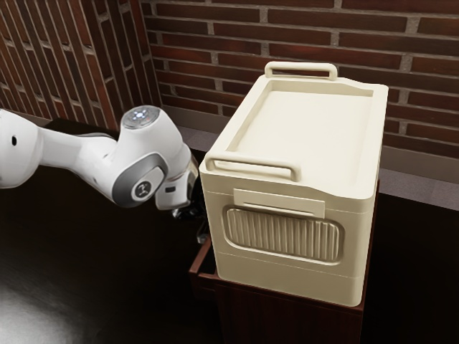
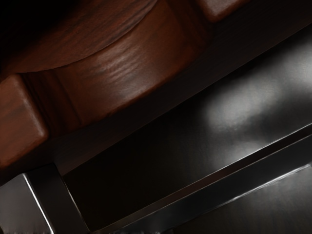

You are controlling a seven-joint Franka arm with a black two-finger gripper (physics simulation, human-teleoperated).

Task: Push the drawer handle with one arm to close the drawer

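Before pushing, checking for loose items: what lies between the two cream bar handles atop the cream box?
Nothing loose; the recessed cream top is bare, in the exterior view.

Inscriptions, one item: a small pale emblem (image 1: 142,190) on the dark round joint cap (image 1: 149,178) of the white Franka arm (image 1: 77,151), its design too small to make out for certain; readable words or numbers, none.

You're working in a room with red brick walls (image 1: 215,43) and a plain skirting board (image 1: 416,162); whether home or workshop, you can't tell.
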